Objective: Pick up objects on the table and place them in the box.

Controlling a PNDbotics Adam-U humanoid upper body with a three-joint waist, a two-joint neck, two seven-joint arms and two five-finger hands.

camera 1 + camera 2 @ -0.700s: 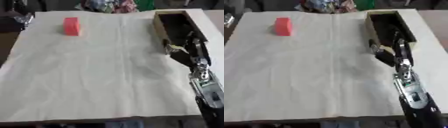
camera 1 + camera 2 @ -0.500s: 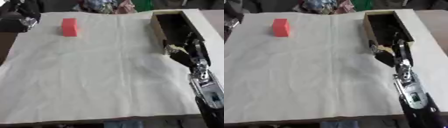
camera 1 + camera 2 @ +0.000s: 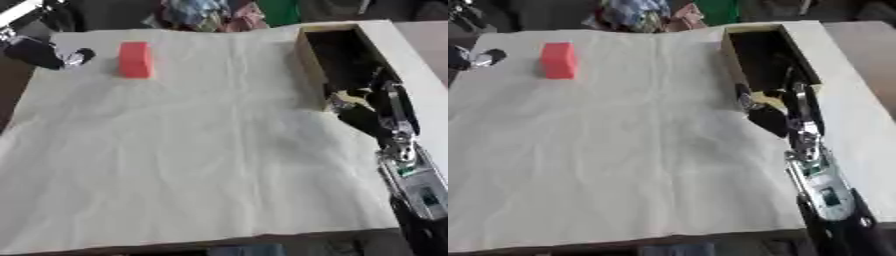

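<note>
A pale cloth (image 3: 192, 150) is covering the worktop, with clutter showing beyond its far edge. The right hand (image 3: 773, 112) is hanging at the near end of the box (image 3: 308, 55), against its wooden wall; whether its fingers are curled or holding anything, I cannot tell. The left hand (image 3: 44, 54) is reaching in at the far left corner, its fingers unclear too. The red block (image 3: 135, 59) is lying just beside the left hand, well apart from the right hand.

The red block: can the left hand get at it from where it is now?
Probably yes. The left hand is just beside the red block, on its left, and only bare cloth lies between them.
</note>
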